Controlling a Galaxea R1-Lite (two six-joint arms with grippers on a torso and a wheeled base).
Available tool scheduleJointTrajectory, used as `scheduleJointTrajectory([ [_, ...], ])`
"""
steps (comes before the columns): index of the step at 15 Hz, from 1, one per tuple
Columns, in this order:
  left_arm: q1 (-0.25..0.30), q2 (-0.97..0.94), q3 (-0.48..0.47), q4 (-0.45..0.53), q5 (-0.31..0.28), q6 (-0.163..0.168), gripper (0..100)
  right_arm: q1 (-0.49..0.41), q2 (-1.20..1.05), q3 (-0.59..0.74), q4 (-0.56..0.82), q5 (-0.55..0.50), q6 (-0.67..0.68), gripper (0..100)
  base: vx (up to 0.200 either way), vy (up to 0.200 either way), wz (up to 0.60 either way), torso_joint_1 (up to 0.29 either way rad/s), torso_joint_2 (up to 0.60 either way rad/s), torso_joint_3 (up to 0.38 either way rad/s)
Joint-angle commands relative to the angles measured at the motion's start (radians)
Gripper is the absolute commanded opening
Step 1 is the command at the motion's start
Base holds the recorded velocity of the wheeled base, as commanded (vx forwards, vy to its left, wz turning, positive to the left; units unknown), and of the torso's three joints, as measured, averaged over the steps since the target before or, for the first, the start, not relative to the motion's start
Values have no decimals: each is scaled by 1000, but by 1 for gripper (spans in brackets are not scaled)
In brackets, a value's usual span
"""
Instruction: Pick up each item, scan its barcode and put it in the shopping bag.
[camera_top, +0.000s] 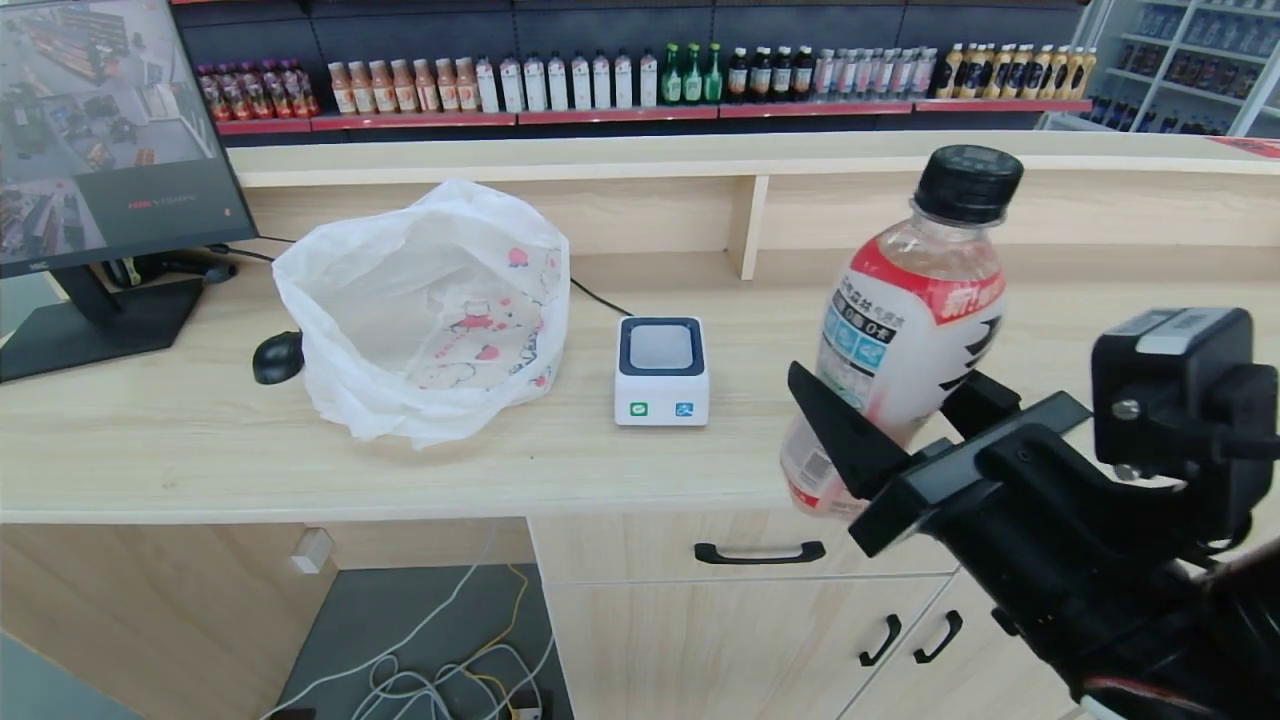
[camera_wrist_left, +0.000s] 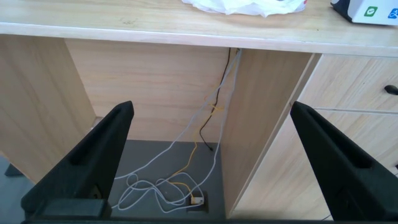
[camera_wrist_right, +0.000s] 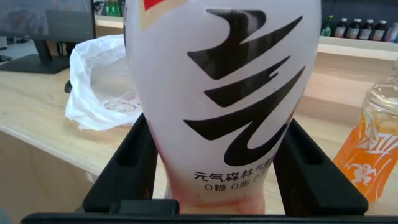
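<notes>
Right gripper (camera_top: 905, 410) clamps the bottle (camera_top: 920, 290) (black cap up) — left gripper (camera_wrist_left: 211, 112) gapes empty.

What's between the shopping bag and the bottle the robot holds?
The white barcode scanner sits between the shopping bag and the bottle, seen in the head view.

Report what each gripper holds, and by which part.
The right gripper holds the bottle by its lower body, a finger on each side, cap up. The left gripper is open and holds nothing.
</notes>
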Motion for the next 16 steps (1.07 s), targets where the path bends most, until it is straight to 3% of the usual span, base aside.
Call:
scheduleJointTrajectory([
  [1,-1,0,0,0,0,0,100,0,-79,95,-1,1,59,0,0,0,0,0,0,0],
  [4,0,0,0,0,0,0,100,0,-109,170,-1,11,161,0,0,0,0,0,0,0],
  [6,0,0,0,0,0,0,100,-11,-107,174,-1,57,298,0,0,0,0,0,0,0],
  [12,-1,0,0,0,-1,0,100,-165,-76,187,-1,412,516,0,0,0,0,0,0,0],
  [16,0,0,0,0,0,0,100,-169,3,96,-1,565,589,0,0,0,0,0,0,0],
])
